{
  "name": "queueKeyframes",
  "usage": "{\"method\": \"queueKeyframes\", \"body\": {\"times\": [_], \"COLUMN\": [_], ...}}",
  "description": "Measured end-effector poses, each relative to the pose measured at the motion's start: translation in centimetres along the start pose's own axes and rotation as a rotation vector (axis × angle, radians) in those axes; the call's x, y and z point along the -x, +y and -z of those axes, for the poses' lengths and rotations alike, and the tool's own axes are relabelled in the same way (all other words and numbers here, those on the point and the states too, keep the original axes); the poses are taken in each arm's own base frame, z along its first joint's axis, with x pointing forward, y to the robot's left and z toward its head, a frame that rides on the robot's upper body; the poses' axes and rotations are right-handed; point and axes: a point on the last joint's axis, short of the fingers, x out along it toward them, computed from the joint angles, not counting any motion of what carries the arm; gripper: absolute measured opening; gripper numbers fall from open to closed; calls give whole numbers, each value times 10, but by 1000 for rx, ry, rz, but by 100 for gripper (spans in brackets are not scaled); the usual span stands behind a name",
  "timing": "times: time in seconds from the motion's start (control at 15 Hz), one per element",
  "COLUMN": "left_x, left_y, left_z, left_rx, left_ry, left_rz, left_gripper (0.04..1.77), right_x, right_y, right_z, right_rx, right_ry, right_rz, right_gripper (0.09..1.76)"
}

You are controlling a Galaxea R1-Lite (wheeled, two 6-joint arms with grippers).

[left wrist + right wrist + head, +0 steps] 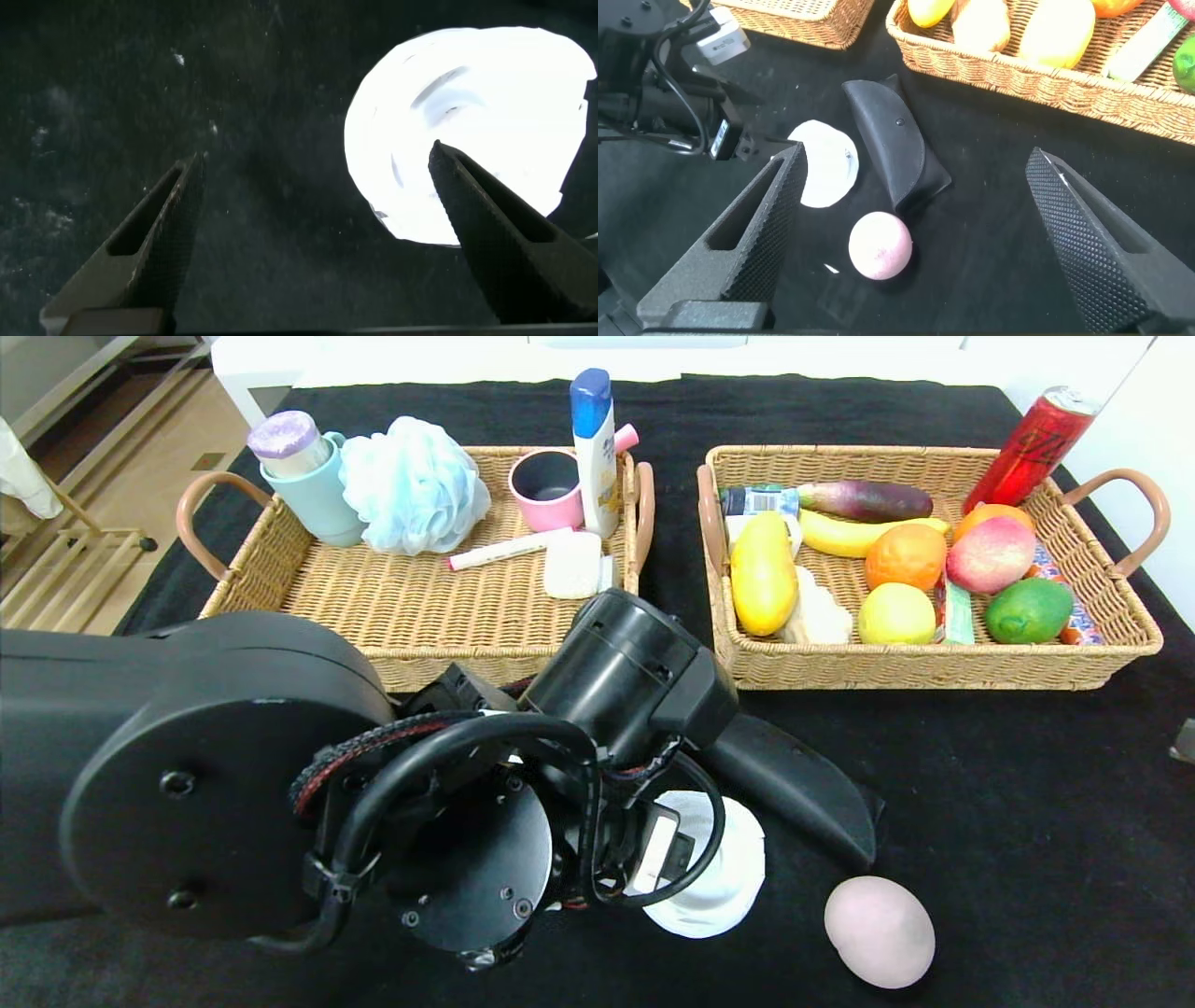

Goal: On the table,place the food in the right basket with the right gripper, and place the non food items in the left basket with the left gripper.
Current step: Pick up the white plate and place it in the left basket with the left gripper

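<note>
Head view: the left arm reaches low over the table's [1027, 784] front edge, above the white tub [724, 887]; black pouch [794, 789] and pink bun [879, 931] lie alongside.

Left wrist view: left gripper [313, 201] spread, empty, one finger overlapping the tub. Judged step: approach; next, centre, descend, close.

Right wrist view: right gripper [910, 201] spread, empty, held well short of the bun.

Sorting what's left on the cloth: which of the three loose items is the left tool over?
The white round tub. The open left tool hangs above it, one finger across it. The black pouch and pink bun lie farther right.
</note>
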Motion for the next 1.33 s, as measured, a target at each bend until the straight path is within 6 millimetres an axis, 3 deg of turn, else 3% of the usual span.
{"method": "queueKeyframes", "body": {"times": [0.93, 1.2, 1.33], "left_x": [-17, -18, -19], "left_y": [-9, -9, -10], "left_z": [1, 2, 2], "left_rx": [-16, -21, -25], "left_ry": [24, 27, 29], "left_rz": [-17, -18, -18], "left_gripper": [172, 111, 89], "right_x": [1, 1, 1], "right_y": [0, 0, 0], "right_z": [0, -1, -1], "right_rx": [1, 1, 1], "right_ry": [-5, -7, -7], "right_rz": [1, 1, 2], "right_gripper": [171, 171, 171]}}
